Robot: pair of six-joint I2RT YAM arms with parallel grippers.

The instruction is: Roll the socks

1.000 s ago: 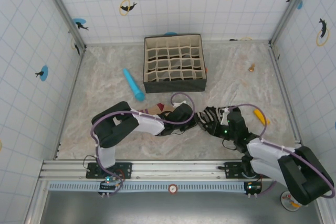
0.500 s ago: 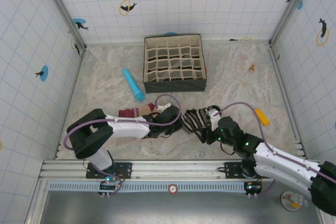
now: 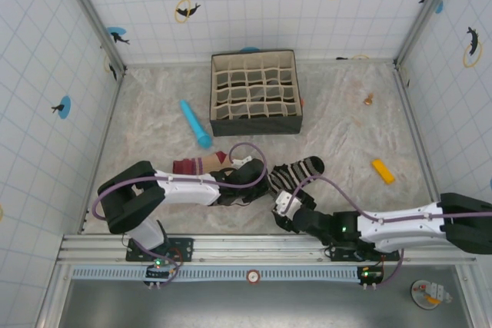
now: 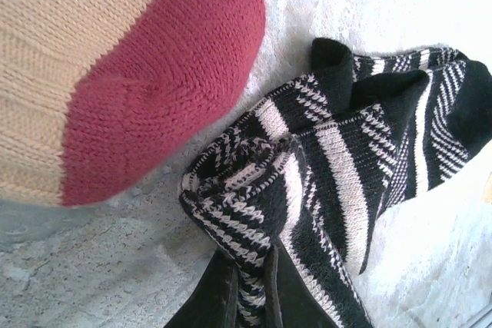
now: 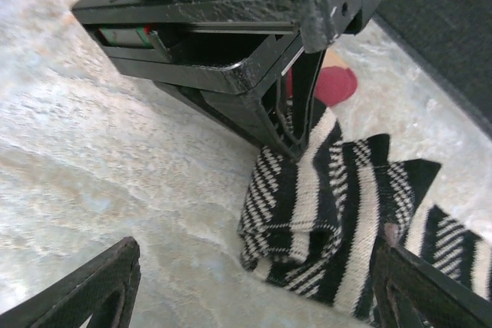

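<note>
The black-and-white striped sock [image 3: 297, 172] lies rumpled on the table, one end folded over. My left gripper [image 3: 260, 183] is shut on that folded end; in the left wrist view its fingers [image 4: 224, 297] pinch the striped sock [image 4: 346, 159]. The peach sock [image 3: 197, 165] lies just left of it, its maroon toe [image 4: 161, 82] close to the fold. My right gripper [image 3: 283, 207] stands open at the near side of the striped sock [image 5: 323, 205], fingers [image 5: 92, 289] spread wide and touching nothing.
A divided fabric box [image 3: 290, 119] stands at the back centre. A blue cylinder [image 3: 195, 124] lies left of it. An orange block [image 3: 382, 171] lies at the right, and a small tan object [image 3: 369, 100] sits far right. The table's near rail [image 3: 254, 247] is close behind the right gripper.
My right gripper opened, let go of the striped sock and drew back toward the near edge. The sock now lies spread to the right, its fold still in the left gripper.
</note>
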